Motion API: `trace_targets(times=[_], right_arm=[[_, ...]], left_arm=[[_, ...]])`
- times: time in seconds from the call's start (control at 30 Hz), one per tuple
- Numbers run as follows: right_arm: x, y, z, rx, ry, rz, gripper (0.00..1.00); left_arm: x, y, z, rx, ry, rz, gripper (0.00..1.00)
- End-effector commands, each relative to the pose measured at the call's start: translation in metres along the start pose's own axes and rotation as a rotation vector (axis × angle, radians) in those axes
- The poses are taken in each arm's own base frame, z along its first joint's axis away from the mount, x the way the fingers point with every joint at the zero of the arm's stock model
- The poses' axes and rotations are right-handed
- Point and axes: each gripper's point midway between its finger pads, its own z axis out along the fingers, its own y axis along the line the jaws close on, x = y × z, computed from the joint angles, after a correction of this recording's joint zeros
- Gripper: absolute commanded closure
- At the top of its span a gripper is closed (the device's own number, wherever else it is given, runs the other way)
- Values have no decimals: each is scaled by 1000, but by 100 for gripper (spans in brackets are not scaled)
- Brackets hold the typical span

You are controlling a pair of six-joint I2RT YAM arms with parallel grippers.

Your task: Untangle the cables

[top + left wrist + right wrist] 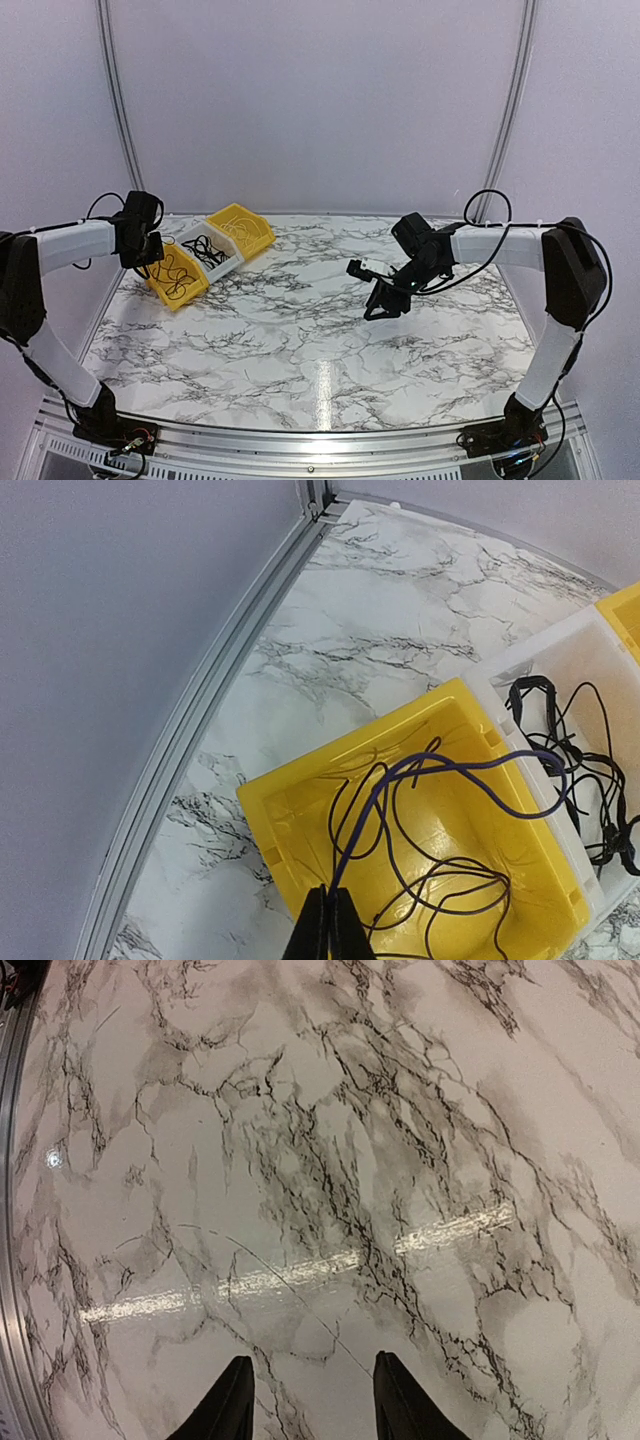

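Note:
The cables are thin wires in three lots: dark loose loops in a yellow bin (300,780), a dark clump (590,770) in the white bin (540,650) beside it and pale ones in the yellow bin beyond. My left gripper (330,892) hangs over the yellow bin's near side, shut on one cable (440,767). That cable rises from the jaws and loops out over the edge by the white bin and back over the yellow bin. In the top view the left gripper (152,262) sits at the yellow bin (190,297) on the table's far left. My right gripper (311,1365) is open over bare marble with nothing between its fingers, and stands mid-right in the top view (385,300).
A second yellow bin (243,230) stands behind the white bin (226,264). The table's metal edge rail (190,750) and the grey wall run close to the left of the bins. Marble tabletop (300,340) spreads between the two arms.

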Motion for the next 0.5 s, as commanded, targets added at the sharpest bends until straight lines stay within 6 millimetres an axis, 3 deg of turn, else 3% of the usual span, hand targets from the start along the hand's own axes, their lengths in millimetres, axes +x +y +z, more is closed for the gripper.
trace_targets(times=[0.0,0.27,0.47], right_arm=[[-7,-1,-3,17,1,-23,59],[-4,-1,-1,17,9,-27,58],[-2,-1,3,16,21,-29,58]], left_arm=[[0,-10,17,9,19,-38,100],[31,-16,45,-9,114,-6,100],[44,-45,60,108,198,21,100]])
